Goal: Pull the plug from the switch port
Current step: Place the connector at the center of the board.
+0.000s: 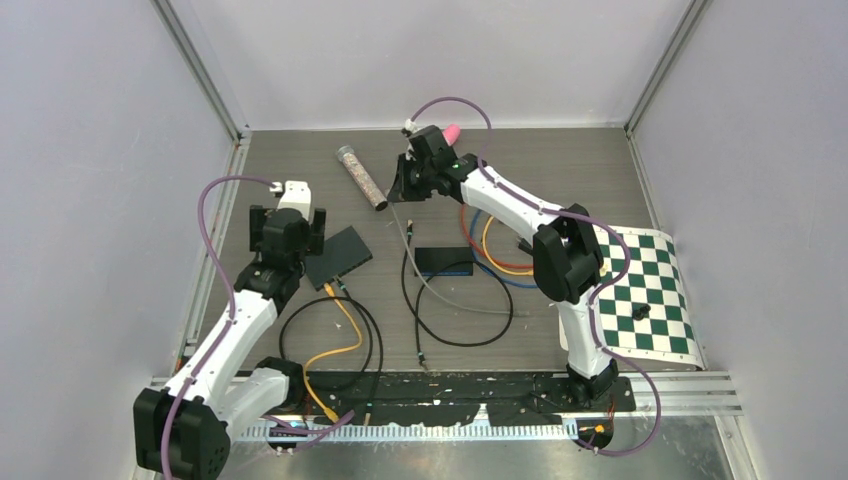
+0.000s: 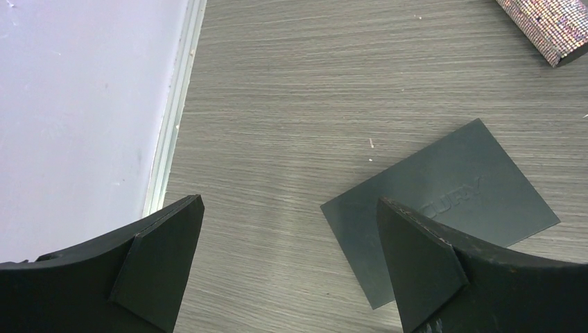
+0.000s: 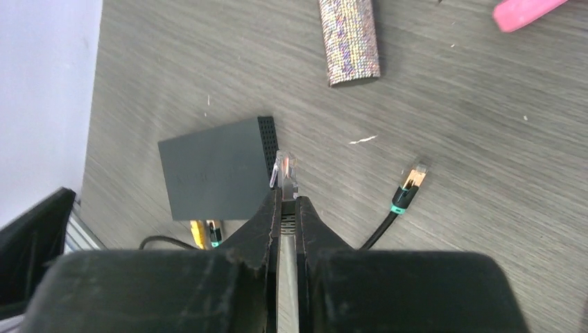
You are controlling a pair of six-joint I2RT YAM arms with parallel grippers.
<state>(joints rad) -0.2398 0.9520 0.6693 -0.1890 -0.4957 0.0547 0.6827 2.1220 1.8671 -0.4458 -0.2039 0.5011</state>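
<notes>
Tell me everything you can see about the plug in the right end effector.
The plug is a clear plastic network connector on a grey cable. It sticks out past the tips of the shut right end effector, which pinches the cable behind it. Held above the table, it sits in no port, apart from the dark switch.

Table (image 1: 560, 160) is done in grey wood-grain, nothing fancy. The switch (image 3: 211, 177) is seen as a plain dark grey slab, and the plug (image 3: 285, 168) is see-through. The tube (image 3: 349, 41) is covered in a sparkly multicolour glitter pattern, with a pink blob (image 3: 523, 12) spotted nearby. The mat (image 1: 645, 300) is checked green and white. Colours are all over the place on the wiring: a yellow cable (image 1: 345, 345), a black cable (image 1: 470, 338), a red cable (image 1: 500, 266) and a blue cable (image 1: 515, 283) are spotted. The loose connector (image 3: 414, 177) is tipped in gold, with a teal collar.
</notes>
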